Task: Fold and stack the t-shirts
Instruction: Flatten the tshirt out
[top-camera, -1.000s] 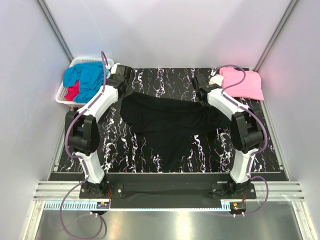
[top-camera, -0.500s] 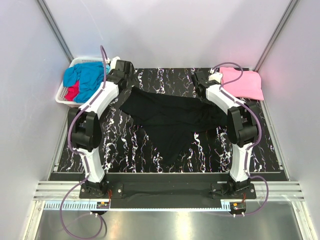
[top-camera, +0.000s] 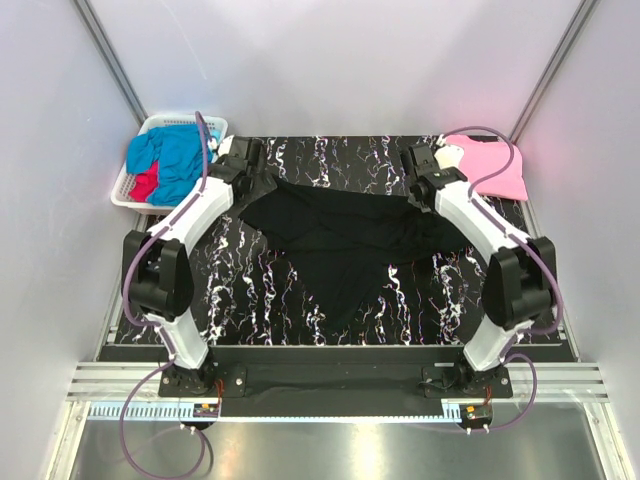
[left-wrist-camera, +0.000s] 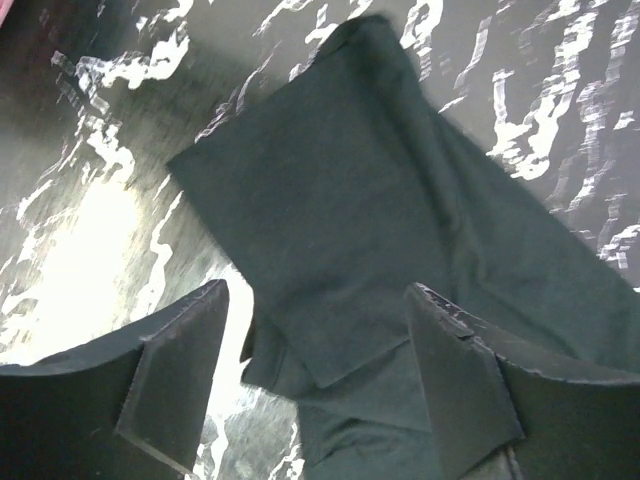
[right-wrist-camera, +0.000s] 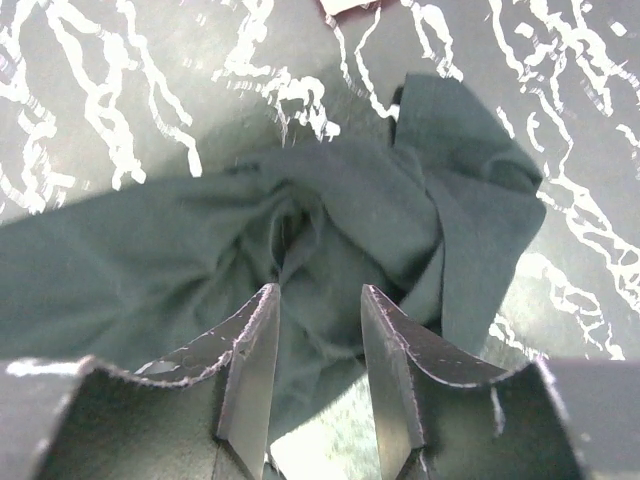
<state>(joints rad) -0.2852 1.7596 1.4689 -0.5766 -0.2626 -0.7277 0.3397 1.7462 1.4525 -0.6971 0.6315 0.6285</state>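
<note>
A: What is lying on the black marbled table (top-camera: 240, 285)?

B: A black t-shirt (top-camera: 340, 235) is sprawling rumpled across the middle, with one end trailing toward 6 o'clock.

A: And at the far corners?

B: A pink t-shirt (top-camera: 495, 170) is lying folded at 2 o'clock. A white slotted basket (top-camera: 165, 120) is sitting at 10 o'clock, well apart from the pink one.

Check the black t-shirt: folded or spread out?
Spread out, not folded: the black t-shirt lies loose across the table, wrinkled and bunched below the open right claw.
</note>
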